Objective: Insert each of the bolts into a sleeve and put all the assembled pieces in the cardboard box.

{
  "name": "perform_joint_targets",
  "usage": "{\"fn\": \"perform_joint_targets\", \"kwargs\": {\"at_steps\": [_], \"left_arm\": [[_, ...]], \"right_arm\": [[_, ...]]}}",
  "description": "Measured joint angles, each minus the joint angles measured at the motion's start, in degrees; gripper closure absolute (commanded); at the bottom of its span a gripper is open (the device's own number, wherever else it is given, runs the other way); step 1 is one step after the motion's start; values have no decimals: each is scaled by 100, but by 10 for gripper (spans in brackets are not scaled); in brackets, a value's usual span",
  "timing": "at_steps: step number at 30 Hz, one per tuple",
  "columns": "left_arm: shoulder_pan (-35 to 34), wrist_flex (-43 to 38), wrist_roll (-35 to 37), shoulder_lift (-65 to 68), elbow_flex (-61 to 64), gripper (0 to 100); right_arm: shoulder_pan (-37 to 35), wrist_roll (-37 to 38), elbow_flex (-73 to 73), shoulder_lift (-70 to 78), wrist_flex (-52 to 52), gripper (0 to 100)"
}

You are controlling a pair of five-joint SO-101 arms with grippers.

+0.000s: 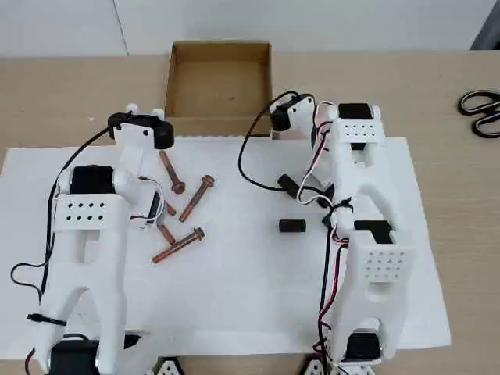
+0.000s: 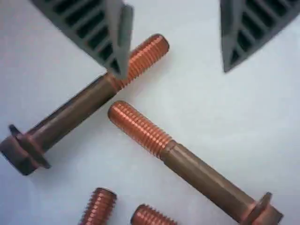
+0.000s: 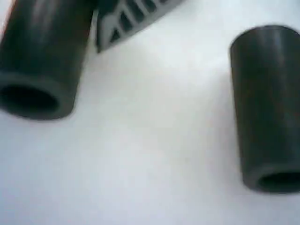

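Several copper bolts lie loose on the white sheet, among them one (image 1: 172, 172), another (image 1: 197, 198) and a third (image 1: 178, 244). My left gripper (image 2: 173, 70) hangs open just above them. One of its fingers (image 2: 110, 37) covers the threaded end of a bolt (image 2: 79, 110), and a second bolt (image 2: 187, 164) lies beside it. Two black sleeves (image 1: 291, 226) (image 1: 287, 183) lie near the sheet's middle. My right gripper (image 1: 316, 191) sits low by them. One grey finger (image 3: 126, 21) shows next to a sleeve (image 3: 40, 61), with another sleeve (image 3: 267, 108) apart from it.
The open cardboard box (image 1: 168, 82) stands at the back, past the white sheet (image 1: 234, 289), with nothing inside. Scissors (image 1: 480, 113) lie at the far right on the bare table. Cables loop between the right arm and the box.
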Motion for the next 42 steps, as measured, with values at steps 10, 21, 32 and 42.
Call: {"fn": "perform_joint_targets", "kwargs": {"at_steps": [10, 21, 32, 42], "left_arm": [[0, -132, 9, 0, 132, 874], [0, -167, 9, 0, 202, 874], [0, -273, 9, 0, 545, 874], [0, -237, 9, 18, 457, 950]], "right_arm": [[9, 141, -18, 0, -132, 873], [-220, 396, -123, 273, -229, 931], [-202, 396, -264, 369, -202, 995], [-237, -387, -1064, -466, 1301, 995]]}}
